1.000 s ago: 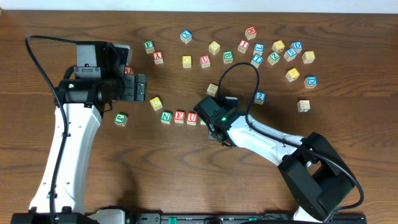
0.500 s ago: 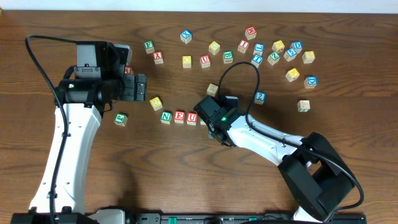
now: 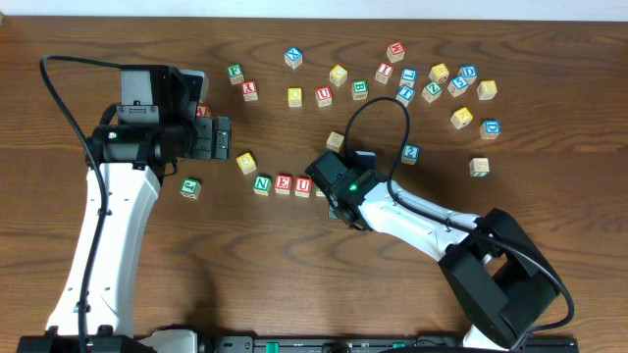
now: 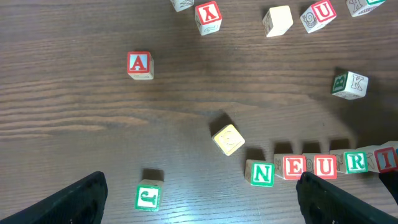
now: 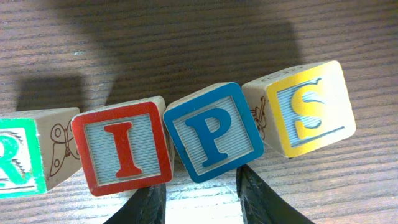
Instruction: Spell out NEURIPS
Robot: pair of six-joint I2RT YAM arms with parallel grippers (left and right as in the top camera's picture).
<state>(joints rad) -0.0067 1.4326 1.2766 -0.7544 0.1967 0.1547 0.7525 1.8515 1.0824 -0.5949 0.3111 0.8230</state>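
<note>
The right wrist view shows the row's end: green R (image 5: 18,158), red I (image 5: 124,149), blue P (image 5: 214,132) and a yellow-framed S (image 5: 305,109), which is tilted against the P. My right gripper (image 5: 200,182) is part open around the P cube, one finger at each lower side. In the left wrist view the row reads N (image 4: 262,173), E (image 4: 293,167), U (image 4: 324,165), R (image 4: 356,162), I (image 4: 387,158). From overhead, N (image 3: 262,183), E (image 3: 283,183) and U (image 3: 303,185) show; the right gripper (image 3: 334,191) hides the rest. My left gripper (image 4: 208,205) is open and holds nothing.
A yellow cube (image 4: 228,139) and a green-lettered cube (image 4: 148,197) lie left of the row. Red A (image 4: 139,64) and red X (image 4: 208,15) sit farther back. Several spare cubes (image 3: 432,83) are scattered along the table's far right. The left arm (image 3: 147,137) hovers left of the row.
</note>
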